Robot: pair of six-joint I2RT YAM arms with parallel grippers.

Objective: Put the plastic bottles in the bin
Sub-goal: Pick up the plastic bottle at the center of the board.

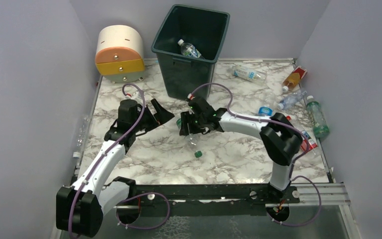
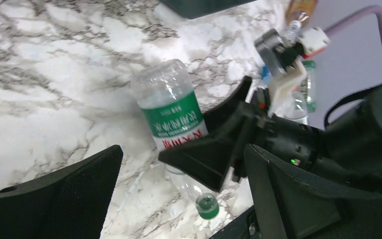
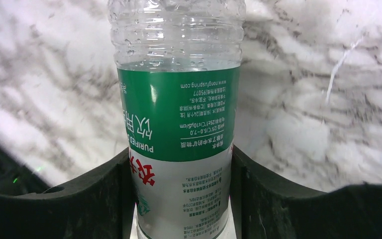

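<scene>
— Entry one: what do we read on the clear bottle (image 3: 179,50)?
— On its green band (image 3: 179,114), in white: "www.nongfuspring.com" and "PURIFIED", with large Chinese characters and fine Chinese print we cannot make out.
— And its white band (image 3: 179,199)?
— We log red Chinese characters, partly hidden. In the left wrist view the label's fine print is too blurred to read.

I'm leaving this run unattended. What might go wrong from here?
The right end effector clamps the green-label bottle around its middle, so the long body could pivot or slip when lifted. The open left end effector sits close by; the two may clash on the way to the bin.
</scene>
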